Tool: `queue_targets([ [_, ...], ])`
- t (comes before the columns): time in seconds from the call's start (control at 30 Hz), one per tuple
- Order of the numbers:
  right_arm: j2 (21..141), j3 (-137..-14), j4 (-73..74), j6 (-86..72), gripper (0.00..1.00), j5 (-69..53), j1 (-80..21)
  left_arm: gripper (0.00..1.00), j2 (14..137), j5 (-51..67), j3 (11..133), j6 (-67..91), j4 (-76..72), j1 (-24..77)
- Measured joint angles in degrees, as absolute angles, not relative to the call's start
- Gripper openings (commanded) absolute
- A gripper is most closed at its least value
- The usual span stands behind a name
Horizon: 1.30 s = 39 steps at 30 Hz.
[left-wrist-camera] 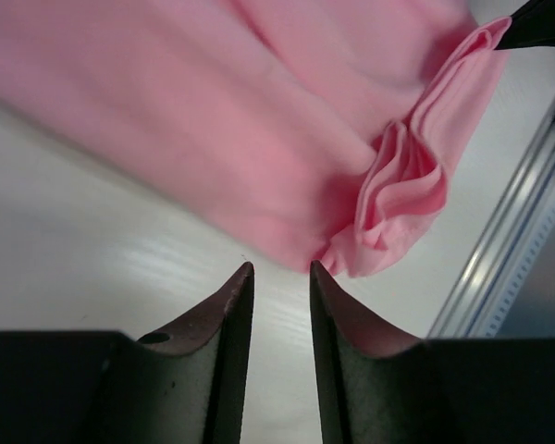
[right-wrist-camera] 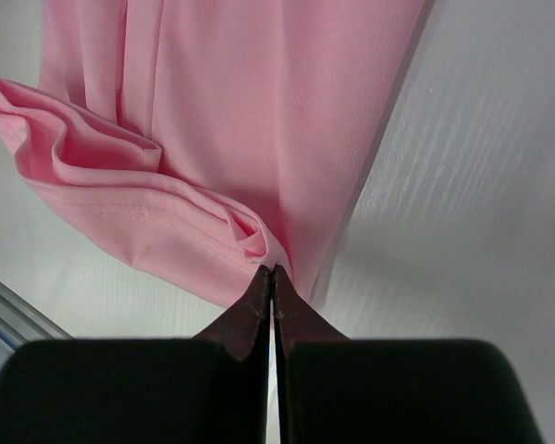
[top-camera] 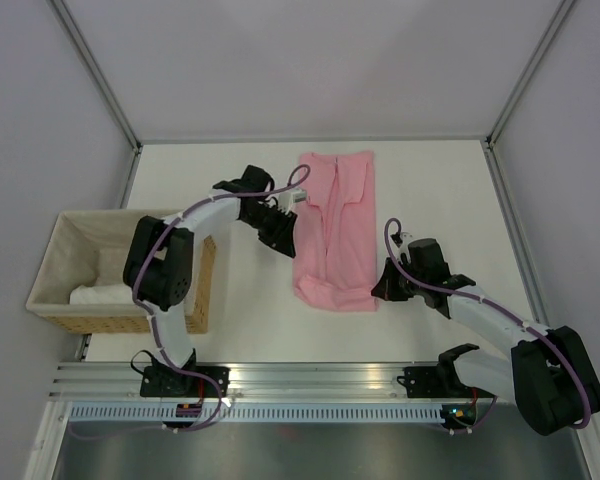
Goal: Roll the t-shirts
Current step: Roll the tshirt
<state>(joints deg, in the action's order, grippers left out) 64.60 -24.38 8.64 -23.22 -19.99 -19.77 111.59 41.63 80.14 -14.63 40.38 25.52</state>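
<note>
White and bare, the table (top-camera: 450, 200) takes up most of what I can see. A light-pink t-shirt (top-camera: 338, 235), folded into a long strip, lies across its middle. It runs from the far edge toward the near edge, and its near end is bunched into folds. At the left edge sits a wicker basket (top-camera: 100, 320) with a beige lining and a white cloth (top-camera: 98, 295) lying inside. The right gripper (right-wrist-camera: 271, 270) has its jaws pressed together on the shirt's near right corner. The left gripper (left-wrist-camera: 279, 268) stands at the shirt's left side, jaws slightly apart, nothing between them.
</note>
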Motion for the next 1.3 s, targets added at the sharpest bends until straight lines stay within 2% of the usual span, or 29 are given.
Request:
queue_targets([
  [0.13,64.6,-24.3,8.4,-23.2,0.00,-19.6,-19.8,0.34,101.7,39.6,72.2,-20.5,41.0,21.6],
  [0.23,64.6,-24.1,7.8,-23.4,0.01,-19.5,-19.8,0.36,93.9,38.8,64.0,-26.6,40.5,25.4],
  [0.3,64.6,-24.0,7.5,-23.5,0.09,-19.5,-19.8,0.37,91.1,37.7,59.4,-29.0,37.8,30.3],
  [0.33,64.6,-24.0,7.5,-23.7,0.18,-19.4,-19.8,0.37,91.0,37.5,57.9,-29.6,36.3,32.6],
  [0.43,64.2,-24.0,7.8,-23.6,0.32,-19.0,-19.8,0.37,91.6,36.4,55.1,-29.8,31.9,35.0],
  [0.73,59.6,-28.0,7.7,-19.5,0.48,-22.4,-19.8,0.37,93.1,33.2,53.5,-29.6,22.5,35.4],
  [0.83,60.2,-27.8,-0.7,-20.4,0.48,-27.1,-19.8,0.37,93.4,33.0,53.5,-29.0,21.7,36.9],
  [0.97,67.0,-27.4,-13.8,-22.8,0.48,-32.5,-21.3,0.36,93.4,32.6,53.5,-26.0,21.3,38.5],
  [1.17,73.6,-27.4,-20.8,-20.9,0.50,-36.4,-26.3,0.38,93.4,31.4,53.6,-23.6,20.8,37.6],
  [1.3,72.8,-27.6,-17.5,-19.6,0.50,-35.0,-26.8,0.49,93.4,31.7,54.7,-23.7,21.1,36.7],
])
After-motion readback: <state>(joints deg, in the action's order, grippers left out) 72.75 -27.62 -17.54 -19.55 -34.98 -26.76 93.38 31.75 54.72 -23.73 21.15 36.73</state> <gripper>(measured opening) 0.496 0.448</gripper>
